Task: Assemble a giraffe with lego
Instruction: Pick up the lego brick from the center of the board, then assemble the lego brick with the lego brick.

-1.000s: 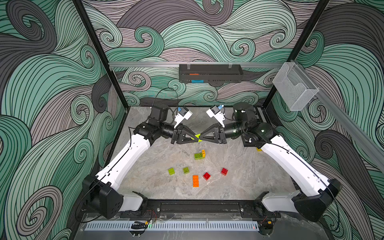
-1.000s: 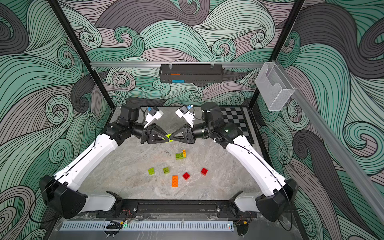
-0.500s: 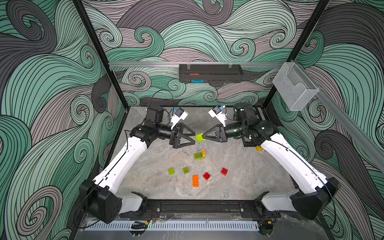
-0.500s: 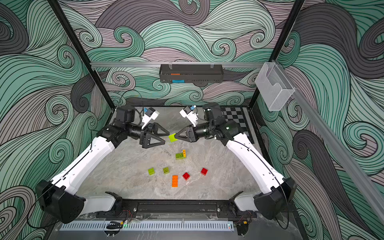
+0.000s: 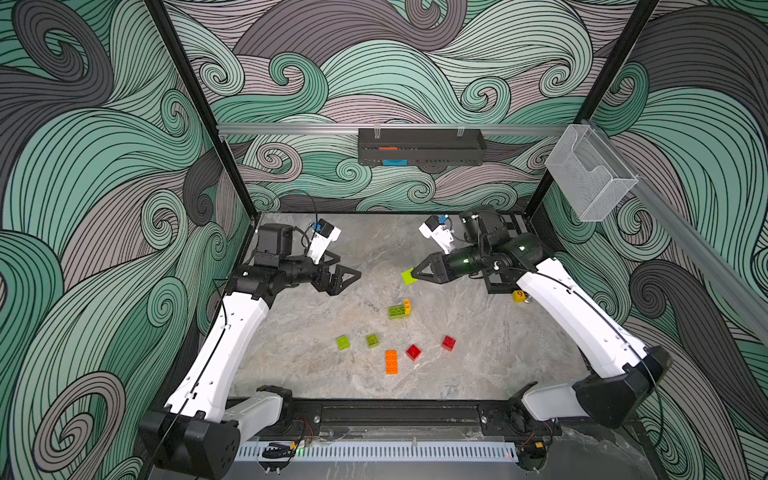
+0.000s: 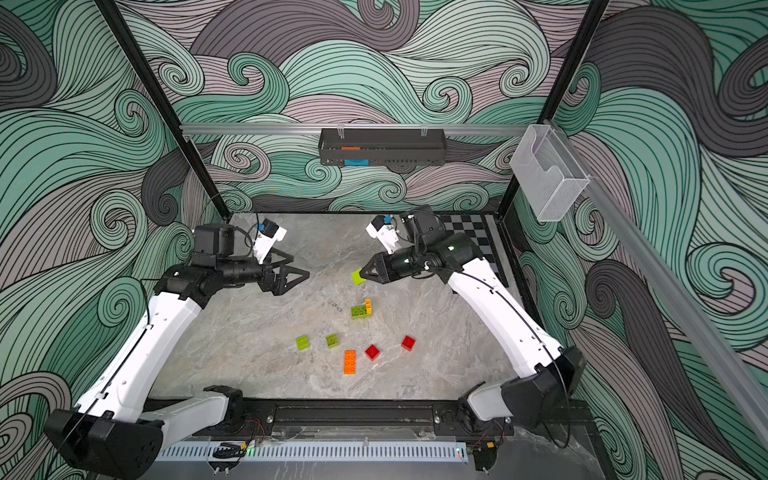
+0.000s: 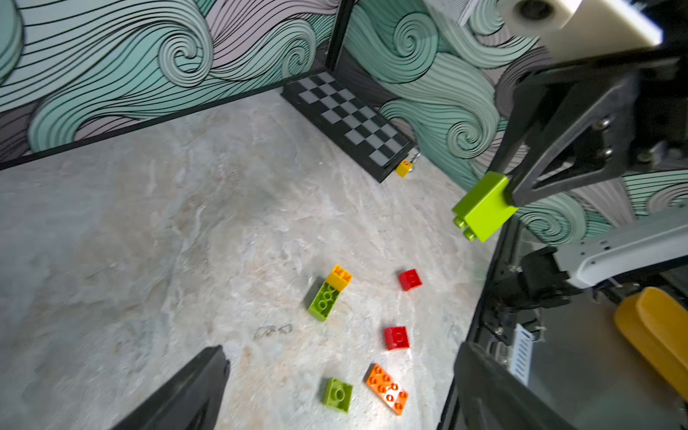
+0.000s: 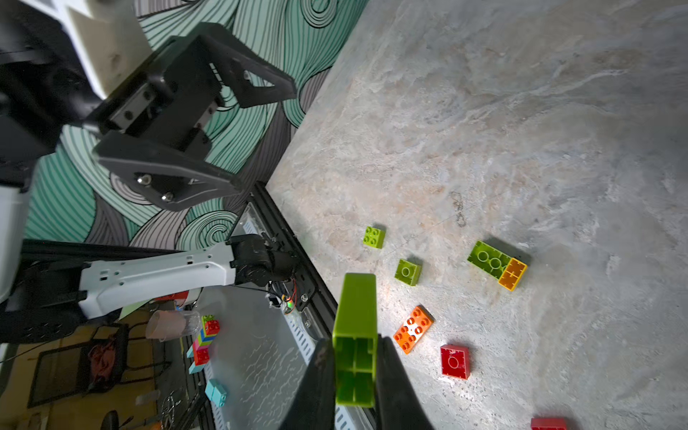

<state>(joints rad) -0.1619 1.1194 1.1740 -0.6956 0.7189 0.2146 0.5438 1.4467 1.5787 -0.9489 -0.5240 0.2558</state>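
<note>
The right claw point(image 5: 415, 275) is clamped on a lime green brick point(image 5: 408, 277) and holds it in the air above the marbled surface point(image 5: 299, 332). In the right wrist view the brick sits squeezed between the two fingers point(image 8: 398, 391) with its hollow underside toward the camera. The left wrist view shows its studs pointing away from the claw. The left claw point(image 5: 350, 268) is spread wide and holds nothing. It is also off the surface and faces the right one across a clear gap.

Near the held brick, a joined pair point(image 5: 398, 310) lies on the surface: a long green brick with a yellow brick fixed at one end. Closer to the front rail point(image 5: 395, 411) the loose pieces lie in a rough row, none touching. From the robot's left these are a studs-up green brick point(image 5: 343, 343), an upturned green brick point(image 5: 372, 340) showing its hollow side, and a long orange brick point(image 5: 391, 361) with studs up. Then come a near red brick point(image 5: 413, 351) and a far red brick point(image 5: 449, 342).

By the right arm, a small yellow object point(image 5: 518, 296) sits just beside the corner of a checkerboard point(image 6: 473, 237) that lies along the side wall. A black tray point(image 5: 419, 145) hangs on the back wall, and a clear bin point(image 5: 590, 178) is mounted on the rail at the robot's right.
</note>
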